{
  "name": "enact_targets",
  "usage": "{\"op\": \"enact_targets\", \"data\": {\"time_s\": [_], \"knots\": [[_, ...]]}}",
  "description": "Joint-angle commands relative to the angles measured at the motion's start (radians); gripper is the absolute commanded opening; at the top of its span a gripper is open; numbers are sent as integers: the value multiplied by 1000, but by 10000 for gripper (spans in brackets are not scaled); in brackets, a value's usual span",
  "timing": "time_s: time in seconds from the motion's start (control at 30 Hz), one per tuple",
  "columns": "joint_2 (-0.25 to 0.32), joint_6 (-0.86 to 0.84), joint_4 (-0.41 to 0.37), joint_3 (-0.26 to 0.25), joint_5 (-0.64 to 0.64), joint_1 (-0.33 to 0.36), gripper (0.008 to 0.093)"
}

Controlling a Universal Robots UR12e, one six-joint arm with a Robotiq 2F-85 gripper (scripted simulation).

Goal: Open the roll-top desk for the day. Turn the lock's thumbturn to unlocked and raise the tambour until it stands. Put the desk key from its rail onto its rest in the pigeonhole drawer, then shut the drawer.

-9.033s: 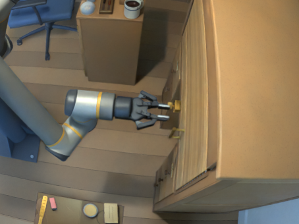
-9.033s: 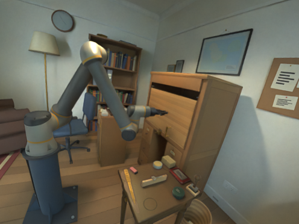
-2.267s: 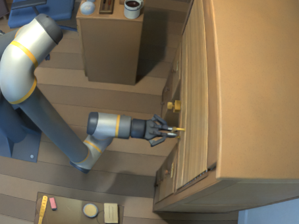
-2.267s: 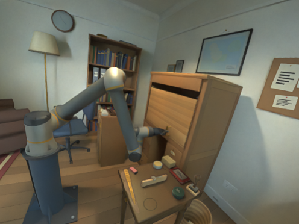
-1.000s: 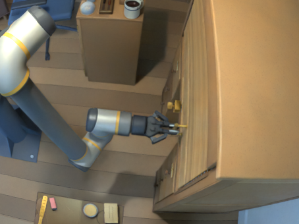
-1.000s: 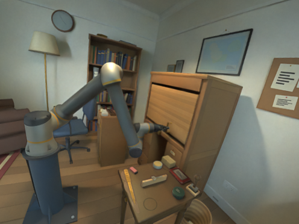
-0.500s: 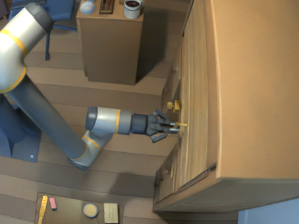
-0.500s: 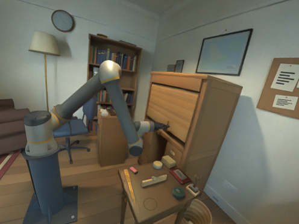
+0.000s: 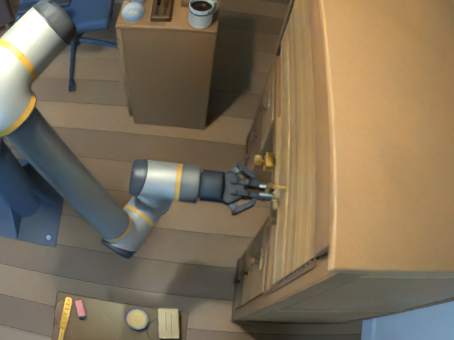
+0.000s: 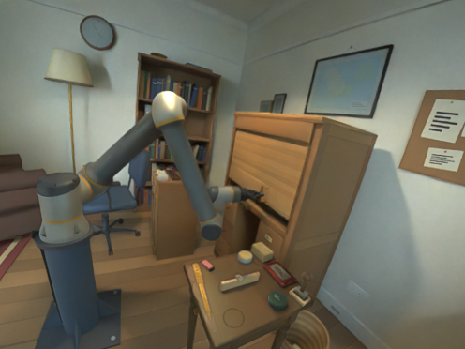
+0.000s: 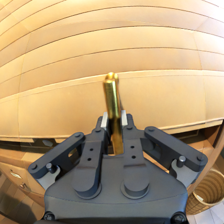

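Note:
My gripper [image 11: 114,121] [image 9: 264,192] [image 10: 257,193] reaches level toward the bottom rail of the desk's tambour [image 11: 112,78] [image 9: 295,150] [image 10: 269,171], and its fingers clamp either side of the brass handle bar [image 11: 113,104] [image 9: 277,188] that sticks out of that rail. The slatted tambour's bottom edge stands a little above the desk surface, with a dark slot under it. A brass thumbturn knob [image 9: 264,161] sits on the desk front just beside the gripper. The key and the pigeonhole drawer are hidden.
Behind the arm stand a bookcase [image 10: 176,126], a low cabinet [image 9: 167,65] [image 10: 173,213] with a mug [image 9: 202,12], and a blue chair [image 10: 112,197]. A small side table [image 10: 243,291] with desk clutter stands in front of the desk, and a wicker basket [image 11: 206,191] sits by it.

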Motion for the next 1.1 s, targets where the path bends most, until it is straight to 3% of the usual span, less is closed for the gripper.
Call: {"op": "enact_targets", "data": {"time_s": [0.0,1.07], "knots": [[-7,0,-7,-4,0,0,80],[-55,0,37,0,0,0,80]]}}
